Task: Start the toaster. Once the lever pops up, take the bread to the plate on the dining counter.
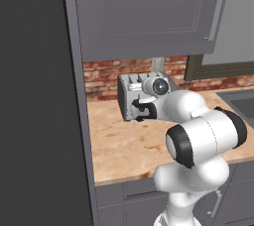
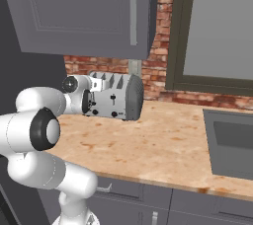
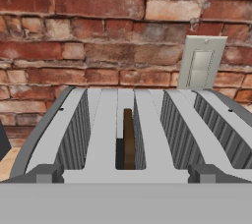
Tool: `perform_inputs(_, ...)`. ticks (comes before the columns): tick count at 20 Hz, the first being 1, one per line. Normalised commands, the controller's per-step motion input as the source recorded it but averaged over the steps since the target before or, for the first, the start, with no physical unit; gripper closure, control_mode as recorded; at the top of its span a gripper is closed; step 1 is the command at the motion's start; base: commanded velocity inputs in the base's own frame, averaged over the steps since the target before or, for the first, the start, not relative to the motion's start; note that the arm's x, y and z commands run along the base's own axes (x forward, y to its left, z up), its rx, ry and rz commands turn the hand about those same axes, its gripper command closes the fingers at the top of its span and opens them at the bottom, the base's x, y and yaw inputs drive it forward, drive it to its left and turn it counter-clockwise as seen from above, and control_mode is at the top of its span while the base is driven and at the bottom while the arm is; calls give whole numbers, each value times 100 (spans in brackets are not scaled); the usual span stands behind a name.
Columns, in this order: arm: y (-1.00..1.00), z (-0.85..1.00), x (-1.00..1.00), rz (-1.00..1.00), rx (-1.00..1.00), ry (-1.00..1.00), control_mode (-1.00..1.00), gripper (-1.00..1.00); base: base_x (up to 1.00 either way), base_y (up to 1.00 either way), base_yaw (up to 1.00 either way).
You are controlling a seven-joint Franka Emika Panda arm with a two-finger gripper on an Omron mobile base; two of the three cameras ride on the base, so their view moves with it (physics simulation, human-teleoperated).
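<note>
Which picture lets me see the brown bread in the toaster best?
The hand view: it looks down into the boxy silver metal toaster, where the dark brown bread slice stands on edge in the second slot from the left. From the two base views the slots look too small to make out bread.

Arm stretched forward, hand level
The gripper [image 1: 140, 109] points away from the base, its 2 fingers spread wide and holding nothing.

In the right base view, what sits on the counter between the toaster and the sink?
Nothing: the tan counter is bare between the toaster and the sink. The left base view shows the arm over part of that stretch.
</note>
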Motion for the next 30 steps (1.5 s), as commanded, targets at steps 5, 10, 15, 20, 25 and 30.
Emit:
perform_inputs(5,0,0,0,0,0,0,-100,-100,0,0,0)
perform_inputs(10,0,0,0,0,0,0,-100,-100,0,0,0)
perform_inputs(15,0,0,0,0,0,0,-100,-100,0,0,0)
perform_inputs(20,0,0,0,0,0,0,-100,-100,0,0,0)
perform_inputs(25,0,0,0,0,0,0,-100,-100,0,0,0)
perform_inputs(30,0,0,0,0,0,0,-100,-100,0,0,0)
